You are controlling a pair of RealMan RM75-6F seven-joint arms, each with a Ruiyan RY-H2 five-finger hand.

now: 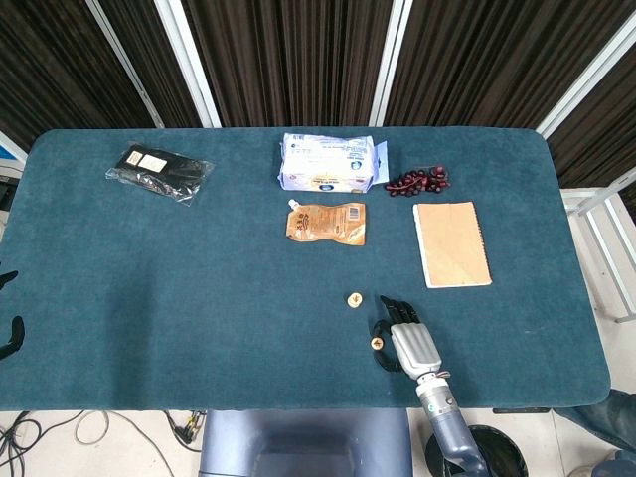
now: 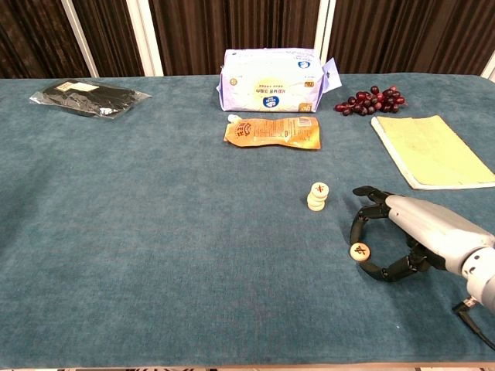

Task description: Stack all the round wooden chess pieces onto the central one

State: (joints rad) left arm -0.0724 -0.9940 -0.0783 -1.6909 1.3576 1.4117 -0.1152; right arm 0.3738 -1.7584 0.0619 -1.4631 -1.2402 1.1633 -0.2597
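Observation:
A short stack of round wooden chess pieces (image 2: 317,195) stands near the table's middle and shows as one disc (image 1: 354,298) from above. A single loose piece (image 2: 359,250) lies flat on the cloth to its front right, also seen in the head view (image 1: 377,342). My right hand (image 2: 421,228) lies just right of that piece. Its fingers (image 2: 360,222) arch over the far side and its thumb (image 2: 380,271) reaches round the near side. The piece sits in that gap, pinched between finger and thumb tips. Only dark tips of my left hand (image 1: 8,334) show at the table's left edge.
Behind the stack lie an orange pouch (image 2: 272,132) and a white tissue pack (image 2: 271,79). Grapes (image 2: 371,100) and a notebook (image 2: 429,151) sit at the back right. A black packet (image 2: 81,97) rests at the far left. The table's front edge is close to my right hand.

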